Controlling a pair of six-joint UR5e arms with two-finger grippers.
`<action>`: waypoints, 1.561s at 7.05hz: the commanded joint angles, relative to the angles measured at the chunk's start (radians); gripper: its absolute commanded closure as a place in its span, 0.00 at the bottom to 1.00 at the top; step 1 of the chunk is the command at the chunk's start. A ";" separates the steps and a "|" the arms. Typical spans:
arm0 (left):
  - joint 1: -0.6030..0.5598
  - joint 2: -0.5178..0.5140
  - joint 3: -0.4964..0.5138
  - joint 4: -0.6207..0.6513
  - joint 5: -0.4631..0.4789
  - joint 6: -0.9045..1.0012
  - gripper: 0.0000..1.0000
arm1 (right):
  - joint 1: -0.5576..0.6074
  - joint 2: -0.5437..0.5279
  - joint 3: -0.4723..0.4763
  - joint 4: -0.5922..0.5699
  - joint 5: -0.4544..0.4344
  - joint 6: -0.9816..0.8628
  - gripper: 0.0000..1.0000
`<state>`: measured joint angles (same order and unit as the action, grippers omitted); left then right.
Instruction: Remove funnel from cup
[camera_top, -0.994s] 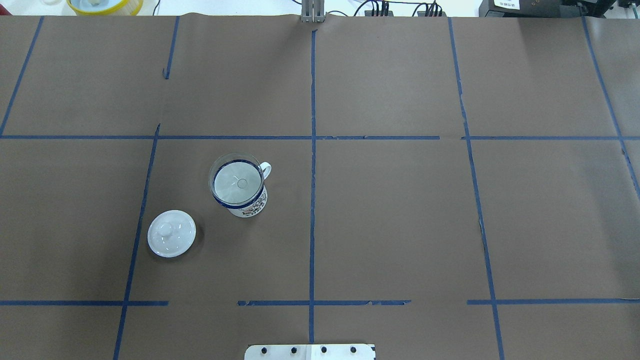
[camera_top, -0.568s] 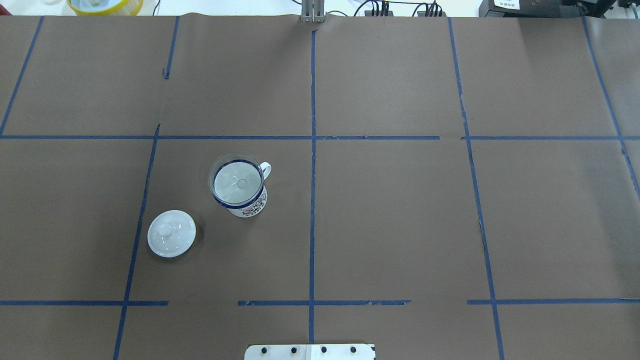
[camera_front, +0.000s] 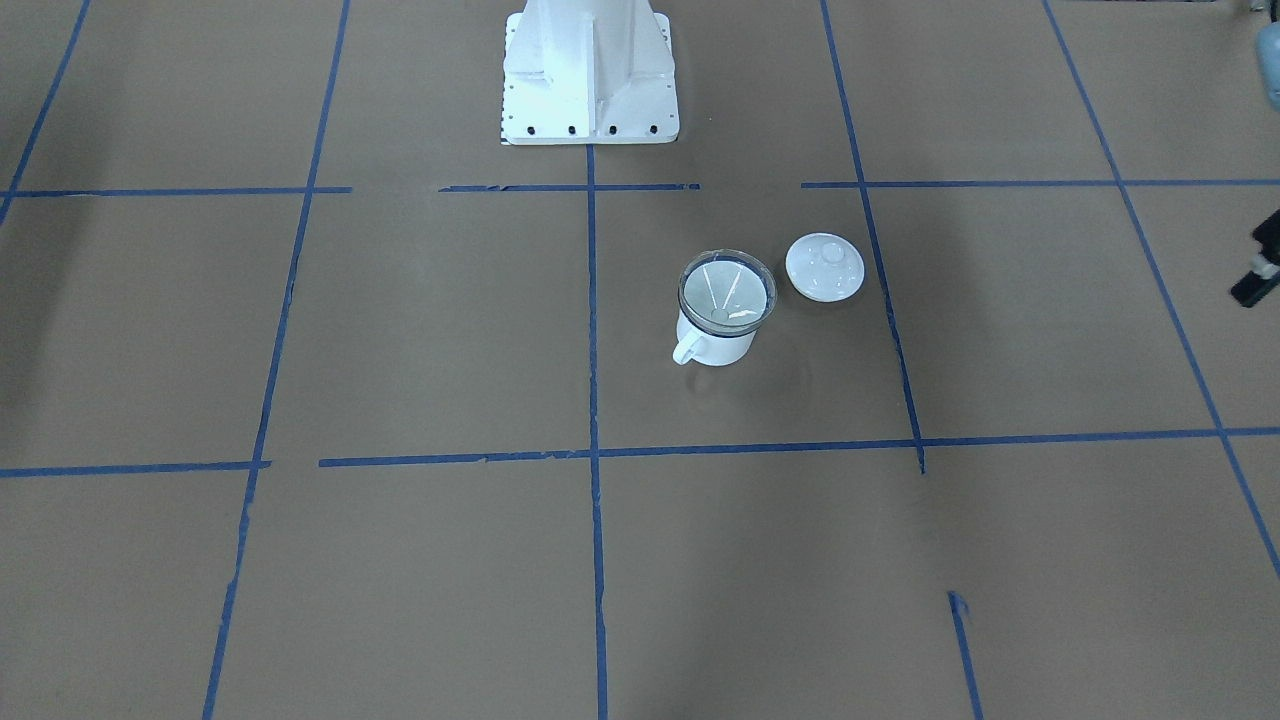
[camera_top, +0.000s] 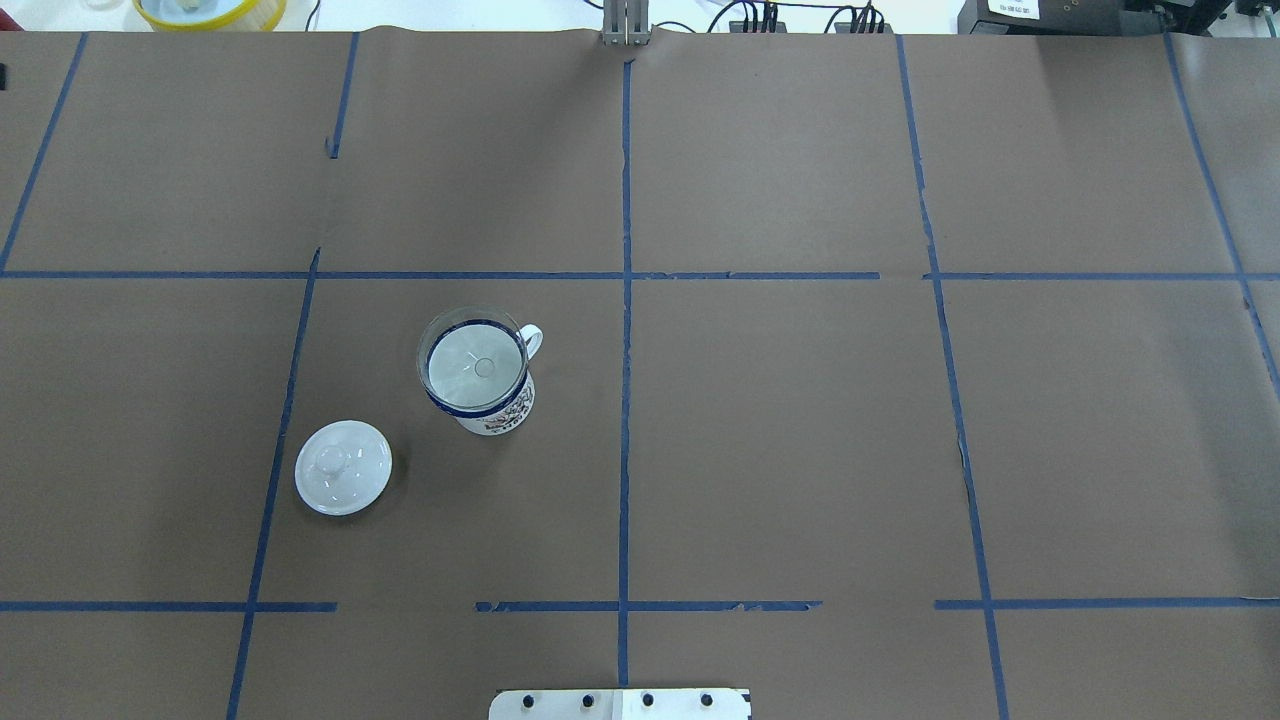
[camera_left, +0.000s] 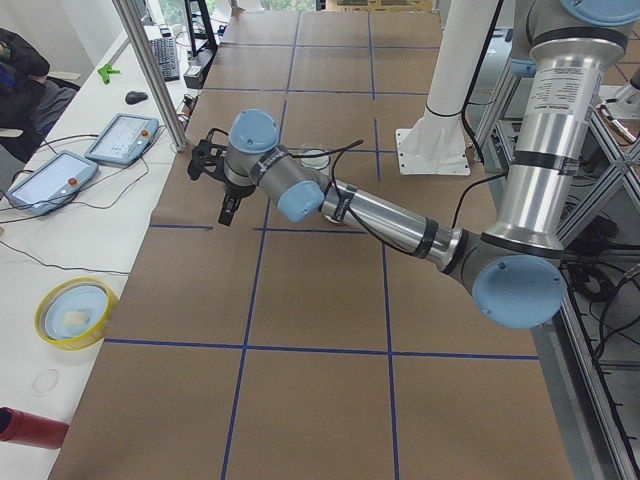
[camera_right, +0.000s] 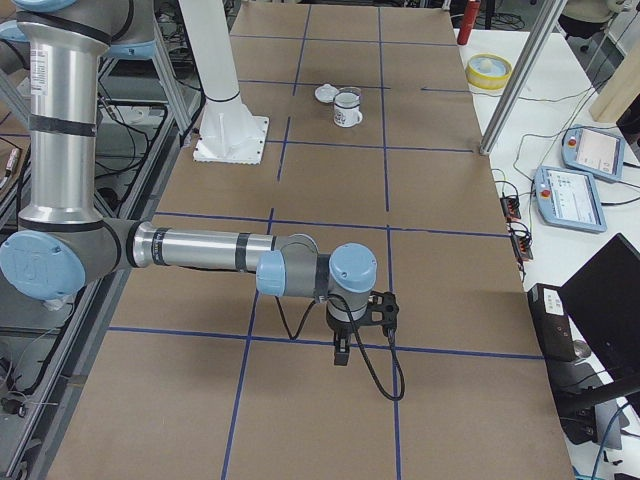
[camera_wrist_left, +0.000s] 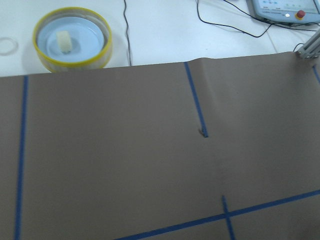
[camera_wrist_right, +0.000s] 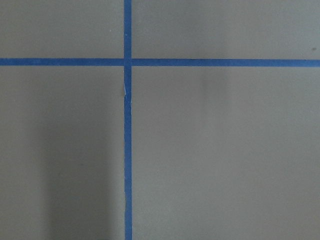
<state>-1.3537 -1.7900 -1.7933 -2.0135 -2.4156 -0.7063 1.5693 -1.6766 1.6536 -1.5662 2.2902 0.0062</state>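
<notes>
The white cup (camera_top: 492, 408) with a dark blue rim stands upright left of the table's middle. It also shows in the front view (camera_front: 715, 345) and the right view (camera_right: 347, 110). The clear funnel (camera_top: 472, 362) sits in its mouth, as the front view (camera_front: 727, 292) also shows. My left gripper (camera_left: 226, 210) hovers over the table's far left part, well away from the cup; a dark part of it shows at the front view's edge (camera_front: 1257, 280). My right gripper (camera_right: 341, 350) hovers over the table's right part, far from the cup. Both are open.
A white domed lid with a knob (camera_top: 343, 467) lies on the table beside the cup, toward the robot. A yellow-rimmed dish (camera_wrist_left: 72, 37) stands beyond the table's far edge. The robot's white base (camera_front: 588, 80) stands at the near edge. Pendants (camera_left: 120, 138) lie beside the table.
A small dark part of the left gripper now shows at the overhead view's left edge. The cup, funnel and lid have not moved.
</notes>
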 joint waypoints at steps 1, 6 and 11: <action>0.236 -0.127 -0.018 0.027 0.137 -0.357 0.00 | 0.000 0.000 0.000 0.000 0.000 0.000 0.00; 0.606 -0.480 0.012 0.457 0.398 -0.677 0.00 | 0.000 0.000 0.000 0.000 0.000 0.000 0.00; 0.720 -0.520 0.123 0.493 0.463 -0.746 0.01 | 0.000 0.000 0.000 0.000 0.000 0.000 0.00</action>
<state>-0.6451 -2.3099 -1.6771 -1.5287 -1.9673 -1.4506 1.5693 -1.6766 1.6536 -1.5662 2.2902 0.0061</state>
